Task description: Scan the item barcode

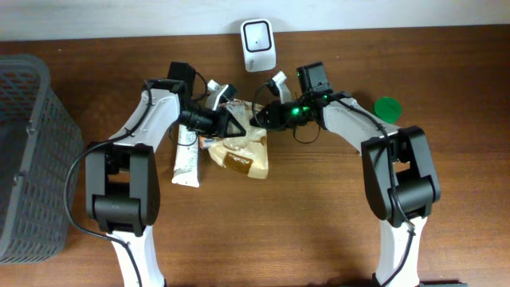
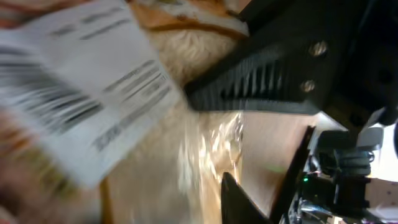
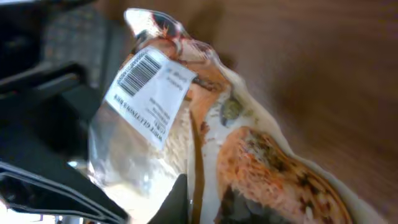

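Pouch of food, cream and brown with a clear film edge, sits in the middle of the wooden tabletop between the two arms, its upper edge raised to where both sets of fingers meet; the right fingers are at its upper right corner and the left fingers at its upper left; in the right wrist view a white label with a barcode faces the camera, stuck on the film above the printed picture of the food; the right fingers are clenched on the clear edge of the pouch, one dark finger showing at the bottom of that view against the film; in the left wrist view, which is blurred, the same label fills the left side, and the left fingers stand parted, released, with the film passing between them; a white scanner stands at the far edge of the tabletop, beyond the pouch and apart from it; a white packet lies just left of the pouch; a green disc lies to the right, near the right arm; a grey basket stands at the left edge
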{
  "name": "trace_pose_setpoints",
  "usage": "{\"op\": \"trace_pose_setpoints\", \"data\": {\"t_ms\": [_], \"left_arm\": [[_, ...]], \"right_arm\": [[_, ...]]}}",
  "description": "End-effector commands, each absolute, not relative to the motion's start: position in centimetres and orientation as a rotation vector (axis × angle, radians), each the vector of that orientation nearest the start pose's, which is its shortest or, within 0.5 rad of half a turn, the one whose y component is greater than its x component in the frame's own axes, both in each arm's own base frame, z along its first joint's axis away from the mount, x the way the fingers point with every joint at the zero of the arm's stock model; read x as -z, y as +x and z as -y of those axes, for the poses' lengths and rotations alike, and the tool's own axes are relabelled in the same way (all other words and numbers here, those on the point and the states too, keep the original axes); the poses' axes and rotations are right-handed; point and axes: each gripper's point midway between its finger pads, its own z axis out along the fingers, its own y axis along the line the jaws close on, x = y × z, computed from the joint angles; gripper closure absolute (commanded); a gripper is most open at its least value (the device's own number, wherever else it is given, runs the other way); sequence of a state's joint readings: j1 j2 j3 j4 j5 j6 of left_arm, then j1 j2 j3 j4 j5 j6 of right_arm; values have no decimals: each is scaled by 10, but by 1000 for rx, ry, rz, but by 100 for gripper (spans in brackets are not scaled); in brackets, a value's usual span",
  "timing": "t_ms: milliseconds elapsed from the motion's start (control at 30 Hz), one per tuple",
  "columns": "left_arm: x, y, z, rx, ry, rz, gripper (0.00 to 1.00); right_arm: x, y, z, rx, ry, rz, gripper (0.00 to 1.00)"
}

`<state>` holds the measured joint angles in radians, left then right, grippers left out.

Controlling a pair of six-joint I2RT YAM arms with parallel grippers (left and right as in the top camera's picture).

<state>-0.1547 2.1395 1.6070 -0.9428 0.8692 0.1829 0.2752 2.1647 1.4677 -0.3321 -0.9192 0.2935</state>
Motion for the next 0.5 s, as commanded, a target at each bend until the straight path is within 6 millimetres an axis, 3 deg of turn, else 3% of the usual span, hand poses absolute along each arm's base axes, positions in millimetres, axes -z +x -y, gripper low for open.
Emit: {"op": "trace_pose_setpoints", "data": {"t_ms": [0, 133, 167, 267, 333, 467], "left_arm": [[-77, 395, 189, 1125, 577, -2745, 70], [-47, 391, 194, 1090, 545, -2820, 67], [-22, 390, 194, 1095, 458, -2886, 66], [7, 384, 192, 1109, 352, -2975, 67], [20, 380, 192, 1115, 313, -3018, 66], [24, 380, 189, 1088, 307, -3032, 59]], "right_arm": [[-50, 443, -241, -1265, -124, -2647, 96], [-40, 444, -233, -1190, -19, -2705, 96], [-38, 442, -231, -1173, -7, -2720, 96], [-37, 443, -230, -1164, -4, -2722, 96], [-36, 443, -230, -1154, -2, -2724, 96], [-36, 443, -230, -1154, -3, -2724, 96]]}}
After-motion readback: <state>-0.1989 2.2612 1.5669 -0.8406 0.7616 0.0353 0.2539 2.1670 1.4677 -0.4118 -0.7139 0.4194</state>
